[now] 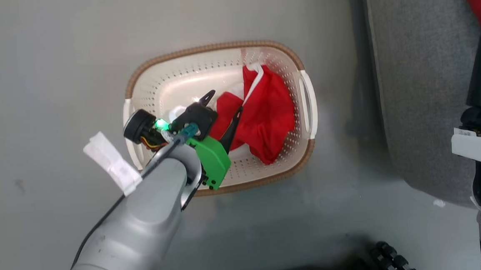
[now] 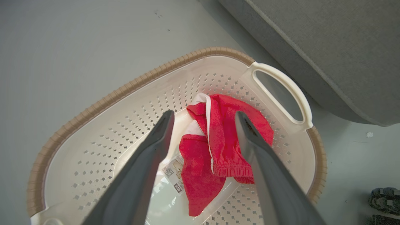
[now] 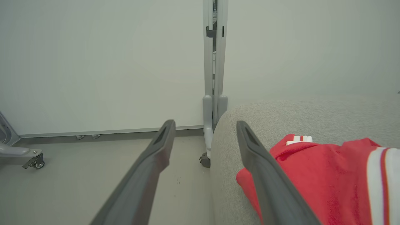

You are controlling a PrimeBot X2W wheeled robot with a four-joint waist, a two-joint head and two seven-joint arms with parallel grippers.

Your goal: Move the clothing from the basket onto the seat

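Grey floor point(image 1: 52, 59) is carrying the cream basket point(image 1: 202, 49), where a crumpled red garment point(image 1: 268, 116) with white trim is lying. The left gripper point(image 2: 203, 114) is hanging over it, fingers apart (holding nothing). The right gripper point(image 3: 205, 122), also spread, is hovering beside another red garment point(image 3: 328, 175) on the grey seat point(image 3: 312, 115).

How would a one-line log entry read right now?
left gripper open over red garment in basket | right gripper open | second garment on seat

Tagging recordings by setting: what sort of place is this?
Likely a test room staged as a laundry corner: laundry basket on smooth grey floor, grey upholstered seat, folded wheeled frame against a plain wall.
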